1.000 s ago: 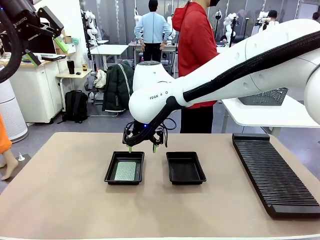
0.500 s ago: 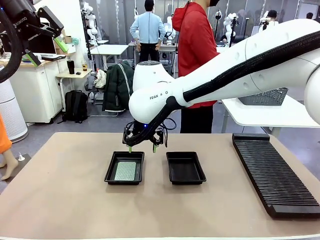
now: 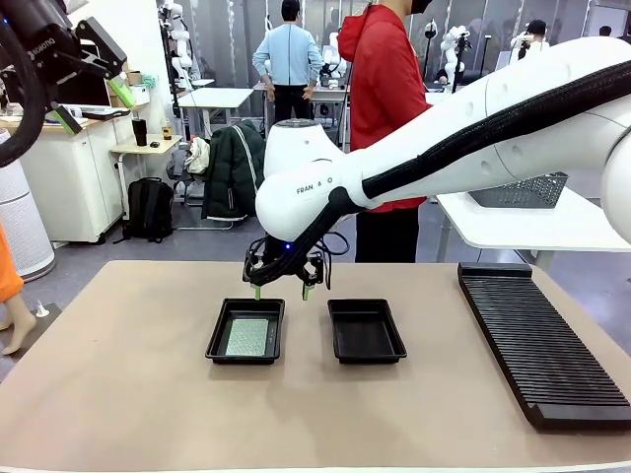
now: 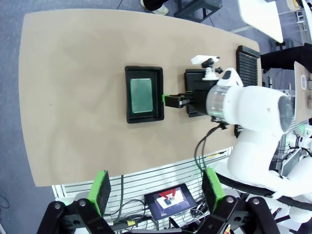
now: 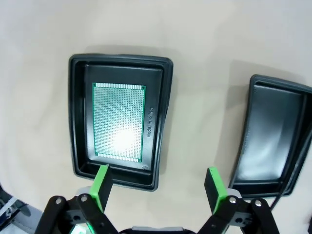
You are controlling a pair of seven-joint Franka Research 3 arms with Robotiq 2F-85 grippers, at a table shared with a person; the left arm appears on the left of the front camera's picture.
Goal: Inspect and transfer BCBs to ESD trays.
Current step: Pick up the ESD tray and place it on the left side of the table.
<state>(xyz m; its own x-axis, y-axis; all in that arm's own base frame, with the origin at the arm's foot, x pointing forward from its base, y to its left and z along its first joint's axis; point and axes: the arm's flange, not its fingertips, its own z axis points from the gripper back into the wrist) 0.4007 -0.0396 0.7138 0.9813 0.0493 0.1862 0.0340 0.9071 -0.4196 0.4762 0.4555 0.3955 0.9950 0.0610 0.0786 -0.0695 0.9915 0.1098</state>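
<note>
The right gripper (image 3: 280, 292) has its jaws spread wide with nothing held. It hangs well above the table, over the near rim of a shallow black rectangular plastic tray (image 5: 78, 122). A thin green rectangular circuit board (image 5: 119, 120) with a pale sheen lies flat on that tray's floor, clear of both pads. In the right wrist view one green finger pad (image 5: 101, 181) overlaps the tray's rim at the board's end. The other stands over bare table between this tray and a second tray (image 5: 273, 141), identical and black. The circuit board thus sits off-centre from the jaw gap, toward the first pad. The second tray is empty, just beside the first and not touching it. The left gripper (image 4: 156, 190) is likewise open and empty, high above the tan tabletop (image 4: 73, 73) and well apart from the board. A long black ribbed rack (image 3: 542, 340) lies at the table's right. A person in a red jacket (image 3: 385, 89) stands at the far side.
</note>
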